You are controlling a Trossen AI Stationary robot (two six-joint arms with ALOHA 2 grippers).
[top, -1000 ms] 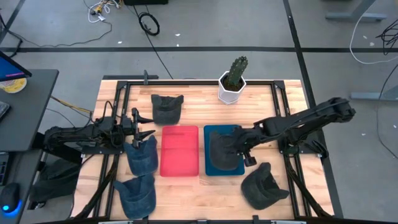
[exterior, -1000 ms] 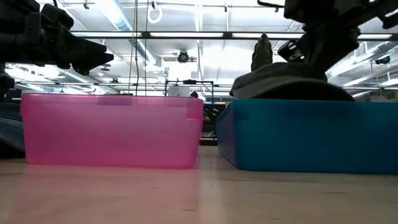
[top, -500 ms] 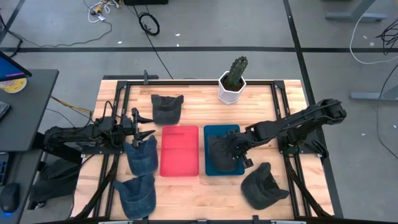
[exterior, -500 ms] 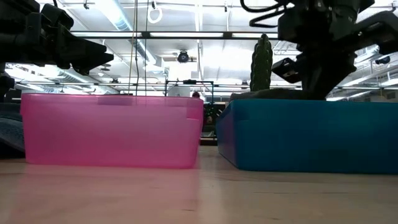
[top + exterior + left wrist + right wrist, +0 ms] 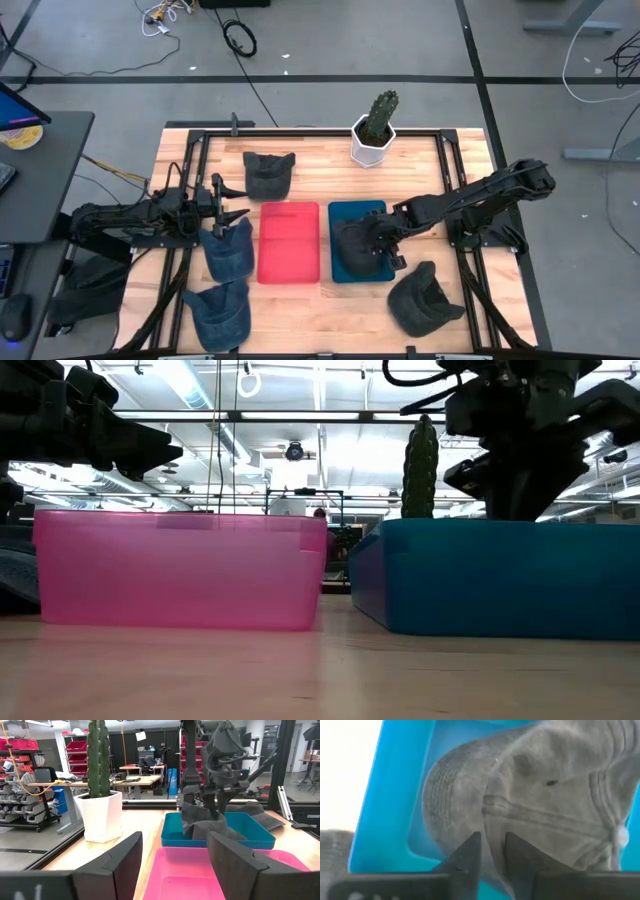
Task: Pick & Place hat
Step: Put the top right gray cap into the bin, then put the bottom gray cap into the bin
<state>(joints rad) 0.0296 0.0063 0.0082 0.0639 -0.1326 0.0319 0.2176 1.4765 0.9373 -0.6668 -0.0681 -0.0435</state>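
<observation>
Down into the blue bin (image 5: 345, 212) is where the right gripper (image 5: 372, 238) has been going, and the gray hat (image 5: 355, 242) that was poking above the bin wall a second ago is now sitting low inside it. Seen from above, the hat is filling most of the bin, which is sitting just right of the pink bin (image 5: 289, 242) near the middle of the table (image 5: 320, 160). The right gripper's fingers are opening to let go of a fold of the hat's soft cloth, with only a thin bit of it between them. The left gripper (image 5: 228, 207) is waiting at about nine o'clock on the table, above a blue hat (image 5: 228, 252), and its fingers are spread apart with nothing in them. More hats are lying around: a dark one (image 5: 268, 172) near twelve o'clock, another blue one (image 5: 219, 312) at seven o'clock, and a dark one (image 5: 424, 298) at five o'clock. A cactus in a white pot (image 5: 375, 130) is standing at one o'clock. The hat looks light and floppy, so it is probably folding and sagging when lifted. Pinching the crown cloth or the stiffer brim seems like the best hold. It is not going to break, but it could snag on the bin wall.
</observation>
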